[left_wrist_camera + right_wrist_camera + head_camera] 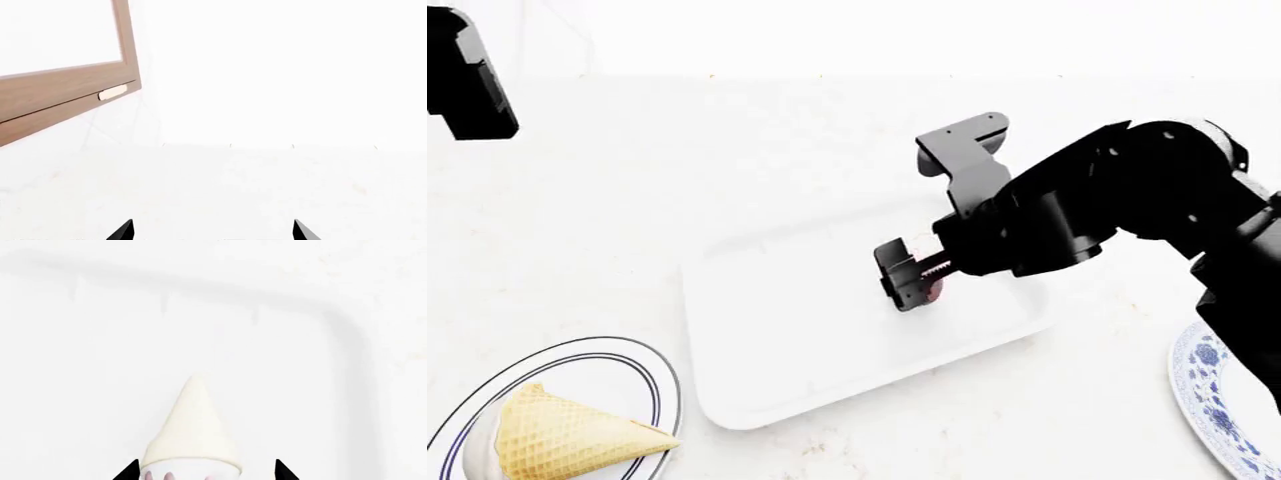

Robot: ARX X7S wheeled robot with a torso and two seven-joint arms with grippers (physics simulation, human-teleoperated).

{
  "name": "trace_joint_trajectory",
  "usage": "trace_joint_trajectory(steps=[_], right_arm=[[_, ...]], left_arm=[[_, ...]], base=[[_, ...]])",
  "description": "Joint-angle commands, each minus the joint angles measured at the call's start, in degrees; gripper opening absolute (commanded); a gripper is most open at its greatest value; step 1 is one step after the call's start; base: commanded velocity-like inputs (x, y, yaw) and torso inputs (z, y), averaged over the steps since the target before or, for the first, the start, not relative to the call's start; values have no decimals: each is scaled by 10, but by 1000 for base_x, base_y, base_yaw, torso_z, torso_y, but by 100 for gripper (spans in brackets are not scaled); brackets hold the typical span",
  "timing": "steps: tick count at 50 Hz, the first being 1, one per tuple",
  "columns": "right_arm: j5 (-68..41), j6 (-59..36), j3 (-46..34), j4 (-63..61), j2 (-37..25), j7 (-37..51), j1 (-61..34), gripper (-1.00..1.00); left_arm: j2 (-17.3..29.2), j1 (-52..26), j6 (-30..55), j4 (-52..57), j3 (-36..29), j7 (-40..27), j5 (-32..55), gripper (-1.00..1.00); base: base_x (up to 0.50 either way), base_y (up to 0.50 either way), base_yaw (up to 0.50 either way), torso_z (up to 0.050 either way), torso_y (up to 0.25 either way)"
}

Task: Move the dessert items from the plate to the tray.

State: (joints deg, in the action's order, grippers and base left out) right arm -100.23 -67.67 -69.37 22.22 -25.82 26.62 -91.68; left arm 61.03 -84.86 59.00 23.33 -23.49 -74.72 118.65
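Observation:
The small scoop (192, 435), cream-white and pointed with pink sauce at its base, lies on the white tray (347, 340). It sits between the fingertips of my right gripper (207, 471), which is open, with a gap showing on one side. In the head view that gripper (905, 276) hovers over the middle of the tray (787, 340), and only a red bit of the scoop (936, 290) shows. The tan waffle cone (567, 438) lies on a round blue-rimmed plate (657, 372) at the front left. My left gripper (212, 232) is open and empty, raised at the far left.
A blue-patterned plate (1214, 400) sits at the right edge under my right arm. The left wrist view shows a wood-framed cabinet door (67, 95) with a handle against a white wall. The counter is white marble.

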Motion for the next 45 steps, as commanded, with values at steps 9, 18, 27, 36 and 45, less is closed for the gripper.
trace_joint_trajectory(steps=[9,18,27,36,45], right_arm=[[-56,-21,35,-48,-37,38,-56,100],[-149,-61,68,-126,-72,61,-123,100],[-187,-79,85,-183,-64,39,-143,100],[-178,-78,136,-273,-57,-27,-134,100],[-214,-70,140,-337,-41,-26,-130,100]], left_arm=[[0,-6,1,-3,-7,-1,0,100],[-9,-28,9,-20,-18,-8,2,100],[-9,-52,27,-39,-28,-8,-7,100],[-13,-54,28,-50,-32,-3,-18,100],[-11,-49,22,-41,-33,-4,-11,100]], base=[[0,0,0,0,0],[0,0,0,0,0],[0,0,0,0,0],[0,0,0,0,0],[0,0,0,0,0]])
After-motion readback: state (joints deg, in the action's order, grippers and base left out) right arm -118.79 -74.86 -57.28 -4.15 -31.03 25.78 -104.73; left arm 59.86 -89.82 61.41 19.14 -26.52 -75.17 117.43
